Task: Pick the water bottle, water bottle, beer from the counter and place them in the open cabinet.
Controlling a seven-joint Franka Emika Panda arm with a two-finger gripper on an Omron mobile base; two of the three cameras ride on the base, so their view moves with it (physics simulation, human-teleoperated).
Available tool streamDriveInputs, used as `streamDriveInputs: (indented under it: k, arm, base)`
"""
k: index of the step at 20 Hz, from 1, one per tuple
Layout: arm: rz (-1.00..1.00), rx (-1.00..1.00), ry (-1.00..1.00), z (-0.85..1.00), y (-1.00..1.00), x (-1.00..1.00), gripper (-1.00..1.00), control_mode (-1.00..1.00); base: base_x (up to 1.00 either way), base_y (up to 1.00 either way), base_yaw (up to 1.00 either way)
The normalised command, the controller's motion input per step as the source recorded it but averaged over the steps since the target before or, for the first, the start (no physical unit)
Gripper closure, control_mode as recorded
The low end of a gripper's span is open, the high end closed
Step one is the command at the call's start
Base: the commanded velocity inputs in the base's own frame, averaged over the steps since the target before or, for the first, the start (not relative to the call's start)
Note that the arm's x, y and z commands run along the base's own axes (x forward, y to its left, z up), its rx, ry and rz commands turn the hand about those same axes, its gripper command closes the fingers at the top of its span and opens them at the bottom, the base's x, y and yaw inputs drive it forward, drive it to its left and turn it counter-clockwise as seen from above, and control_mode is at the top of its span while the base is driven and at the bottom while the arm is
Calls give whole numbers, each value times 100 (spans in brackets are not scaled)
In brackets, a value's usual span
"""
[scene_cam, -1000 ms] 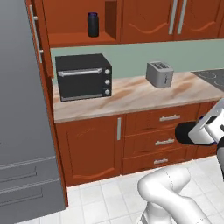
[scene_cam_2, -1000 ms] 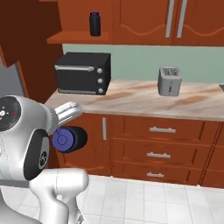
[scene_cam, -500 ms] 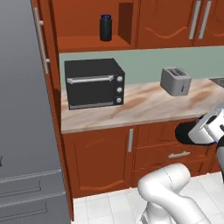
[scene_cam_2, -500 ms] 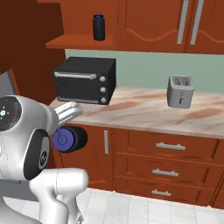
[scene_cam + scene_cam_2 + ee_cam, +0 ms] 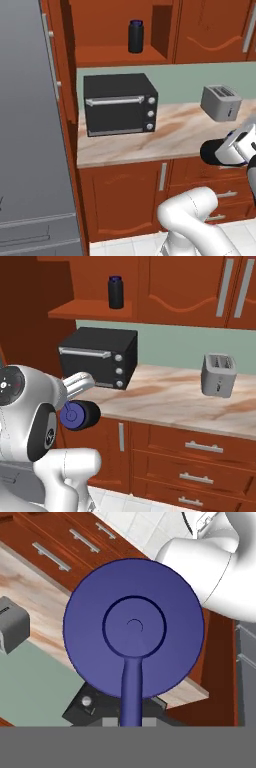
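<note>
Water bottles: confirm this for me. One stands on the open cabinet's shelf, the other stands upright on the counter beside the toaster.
Wrong on the second. The right base view shows that water bottle held sideways in the gripper, off the counter. The other water bottle does stand on the open cabinet shelf.

water bottle (image 5: 134, 627) lid close-up, counter (image 5: 35, 607) behind

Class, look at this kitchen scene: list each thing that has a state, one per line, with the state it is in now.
Gripper: shut on a water bottle.
Held water bottle: lying sideways in the grip, off the counter, lid on.
Second water bottle: upright on the open cabinet shelf, lid on.
Open cabinet: open, one bottle inside.
Oven: door closed.
Toaster: upright on the counter, nothing in its slots.
Drawers: closed.
</note>
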Motion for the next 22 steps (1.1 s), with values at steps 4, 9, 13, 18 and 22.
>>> streamDriveInputs:
  k: [4,9,13,18,22]
  arm:
    - [0,0,0,0,0,0,100,100]
    - [0,0,0,0,0,0,100,100]
    - [0,0,0,0,0,0,100,100]
    - [0,0,0,0,0,0,100,100]
    - [0,0,0,0,0,0,100,100]
  base:
    - [51,12,8]
    - [49,18,2]
    - [19,16,0]
    - [13,44,-3]
    - [7,57,-13]
